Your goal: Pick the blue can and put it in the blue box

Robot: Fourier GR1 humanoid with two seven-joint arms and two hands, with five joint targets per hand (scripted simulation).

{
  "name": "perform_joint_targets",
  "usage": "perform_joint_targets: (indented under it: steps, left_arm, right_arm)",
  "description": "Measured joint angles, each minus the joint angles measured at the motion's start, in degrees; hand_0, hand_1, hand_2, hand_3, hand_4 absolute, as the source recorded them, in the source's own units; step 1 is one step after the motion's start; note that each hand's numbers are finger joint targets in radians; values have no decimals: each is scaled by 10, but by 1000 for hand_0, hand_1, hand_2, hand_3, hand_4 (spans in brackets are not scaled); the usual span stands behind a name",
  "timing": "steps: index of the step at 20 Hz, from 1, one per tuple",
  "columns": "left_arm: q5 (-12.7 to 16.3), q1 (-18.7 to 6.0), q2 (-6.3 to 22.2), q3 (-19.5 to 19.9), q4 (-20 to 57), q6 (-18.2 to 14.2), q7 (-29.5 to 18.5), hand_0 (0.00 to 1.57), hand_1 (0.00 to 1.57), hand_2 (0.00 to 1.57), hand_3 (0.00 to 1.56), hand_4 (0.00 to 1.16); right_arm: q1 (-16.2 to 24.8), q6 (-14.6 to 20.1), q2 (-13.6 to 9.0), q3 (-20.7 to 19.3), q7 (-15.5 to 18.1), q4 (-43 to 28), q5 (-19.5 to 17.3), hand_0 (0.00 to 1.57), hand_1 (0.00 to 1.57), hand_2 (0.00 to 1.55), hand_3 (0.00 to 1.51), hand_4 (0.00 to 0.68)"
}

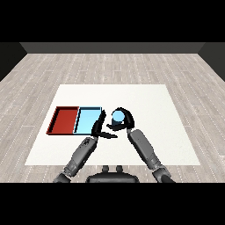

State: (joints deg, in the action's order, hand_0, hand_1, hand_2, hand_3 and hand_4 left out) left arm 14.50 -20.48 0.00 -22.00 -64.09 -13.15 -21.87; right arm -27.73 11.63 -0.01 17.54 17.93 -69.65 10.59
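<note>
The blue can (117, 117) stands just right of the light blue tray (87, 119), near the table's middle. My right hand (126, 121) is curled round the can, fingers arching over its far side and thumb below it. My left hand (99, 127) lies with straight fingers at the light blue tray's near right corner, its thumb stretched toward the can. The can's lower part is hidden by the right hand.
A red tray (64, 120) lies against the left side of the light blue tray. The white table (154, 105) extends to the right and back, with grey wood floor beyond.
</note>
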Motion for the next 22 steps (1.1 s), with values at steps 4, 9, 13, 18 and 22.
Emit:
perform_joint_targets:
  steps: [4,9,13,18,22]
  left_arm:
    - [14,-4,0,-24,13,-16,-7,0,0,0,0,0]
    - [24,-20,0,-27,17,-17,8,0,0,0,0,0]
    - [42,-32,0,-42,43,-18,-14,0,0,0,0,0]
    - [58,-41,0,-64,49,-38,-20,0,0,0,0,0]
    - [58,-49,0,-58,53,-31,-13,0,0,0,0,0]
  right_arm:
    - [-12,-5,0,3,-1,2,6,1396,1396,1457,1418,681]
    - [-18,4,0,24,-7,-3,12,1398,1398,1434,1397,657]
    - [-10,20,0,49,-3,-12,11,1408,1408,1429,1391,651]
    - [-15,24,-1,59,-4,-12,15,1426,1426,1435,1394,616]
    - [-21,36,-1,76,-19,-20,18,1402,1402,1438,1385,612]
